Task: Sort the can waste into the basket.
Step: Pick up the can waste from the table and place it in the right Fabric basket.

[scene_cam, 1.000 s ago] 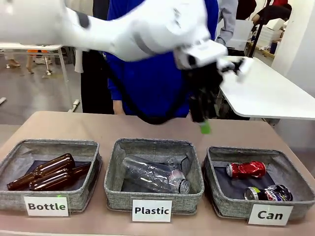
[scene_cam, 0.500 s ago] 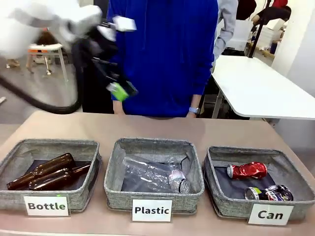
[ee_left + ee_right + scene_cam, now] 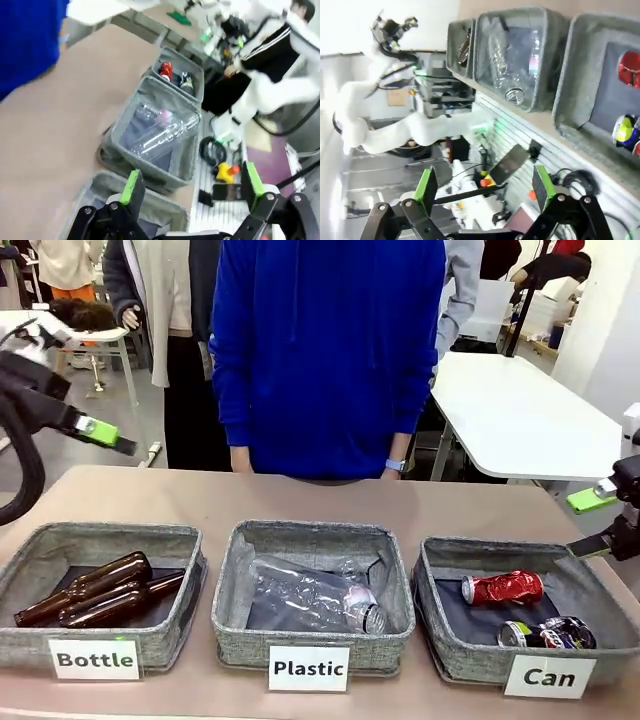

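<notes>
Cans (image 3: 500, 587) lie inside basket (image 3: 445, 640); both claws (image 3: 598, 522) spread at table's edges.

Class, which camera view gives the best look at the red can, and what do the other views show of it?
The front view: the red can lies whole and sharp in the Can basket, beside the dark printed can. The left wrist view shows it far off, small and blurred. The right wrist view catches part of it at the picture's edge.

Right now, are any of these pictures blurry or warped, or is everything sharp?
Front view: sharp, the red can glinting in the Can basket. Left wrist view: smeared and tilted, the clear bottle soft. Right wrist view: rolled sideways, wide-angle bending, glare on the plastic bottle.
</notes>
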`<state>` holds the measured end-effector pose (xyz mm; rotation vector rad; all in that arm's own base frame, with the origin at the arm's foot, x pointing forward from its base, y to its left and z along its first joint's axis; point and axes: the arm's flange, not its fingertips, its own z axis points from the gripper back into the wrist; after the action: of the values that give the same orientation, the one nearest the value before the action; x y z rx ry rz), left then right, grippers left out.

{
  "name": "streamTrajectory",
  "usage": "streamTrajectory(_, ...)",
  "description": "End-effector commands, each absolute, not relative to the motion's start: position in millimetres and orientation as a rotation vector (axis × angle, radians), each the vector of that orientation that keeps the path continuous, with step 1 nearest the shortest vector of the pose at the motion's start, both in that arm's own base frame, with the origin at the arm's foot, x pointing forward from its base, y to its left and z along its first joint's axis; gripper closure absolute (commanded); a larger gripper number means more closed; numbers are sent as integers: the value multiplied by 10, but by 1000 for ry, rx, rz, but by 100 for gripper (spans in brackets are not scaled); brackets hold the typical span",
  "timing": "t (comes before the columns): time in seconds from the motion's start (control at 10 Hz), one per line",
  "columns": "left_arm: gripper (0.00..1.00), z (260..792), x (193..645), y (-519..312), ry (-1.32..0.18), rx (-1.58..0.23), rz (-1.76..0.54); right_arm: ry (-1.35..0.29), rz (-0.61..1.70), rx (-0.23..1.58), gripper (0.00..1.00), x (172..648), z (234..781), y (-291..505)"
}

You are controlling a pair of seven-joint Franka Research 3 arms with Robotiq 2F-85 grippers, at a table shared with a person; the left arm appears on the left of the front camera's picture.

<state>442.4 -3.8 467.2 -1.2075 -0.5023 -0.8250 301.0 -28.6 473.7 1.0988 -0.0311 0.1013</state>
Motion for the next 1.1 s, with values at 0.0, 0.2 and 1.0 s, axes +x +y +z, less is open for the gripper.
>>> streamTrajectory(0.0,0,4442,4416,8,-493,-1351,-629,-64,-126,1160,0,3076,4682,-629)
streamTrajectory(0.2,0,4182,4327,204,-383,-1369,-570,-262,-349,1191,0,3174,4701,-1145)
streamTrajectory(1.0,0,3965,4271,427,-330,-1326,-539,-282,-379,1200,0,3088,4665,-1543)
